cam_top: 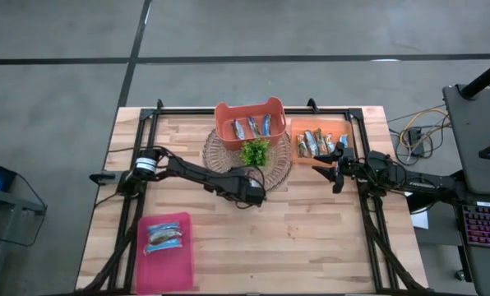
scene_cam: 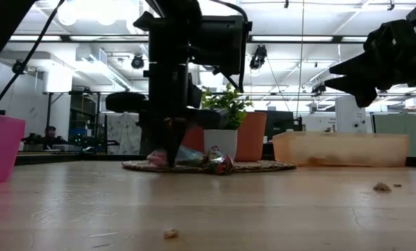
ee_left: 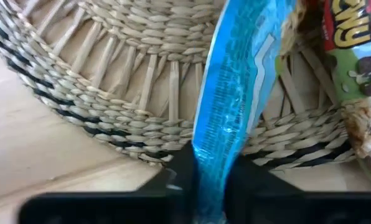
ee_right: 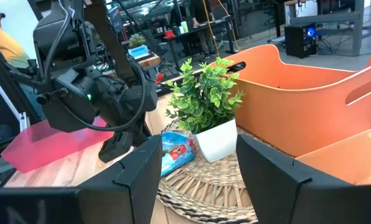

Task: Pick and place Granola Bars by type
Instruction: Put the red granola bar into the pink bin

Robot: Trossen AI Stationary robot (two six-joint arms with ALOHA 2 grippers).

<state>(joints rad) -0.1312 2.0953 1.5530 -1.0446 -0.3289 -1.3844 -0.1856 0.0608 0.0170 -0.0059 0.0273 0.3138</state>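
A: How many containers, and what is in each?

B: Three. The orange basket (cam_top: 250, 120) at upper centre of the high view holds about three bluish granola bars (cam_top: 251, 127). The clear tray (cam_top: 318, 137) to its right holds about five brownish bars (cam_top: 314, 143). The pink bin (cam_top: 166, 251) at lower left holds about three bars (cam_top: 164, 238). One woven mat (cam_top: 219, 153) carries one small plant (cam_top: 256, 151).

A: And the arms?

B: Two. The left end effector (cam_top: 251, 187) sits at the mat's lower rim, fingers pinched on a blue bar (ee_left: 236, 87); a green-and-red wrapped bar (ee_left: 355, 68) lies beside it on the mat. The right end effector (cam_top: 330, 163) hovers just below the tray, fingers about half apart, holding nothing.

A: Room to move?

B: The wooden surface (cam_top: 311, 238) is bare across the lower centre and right of the high view. Crumbs (scene_cam: 170, 233) dot it in the low view.
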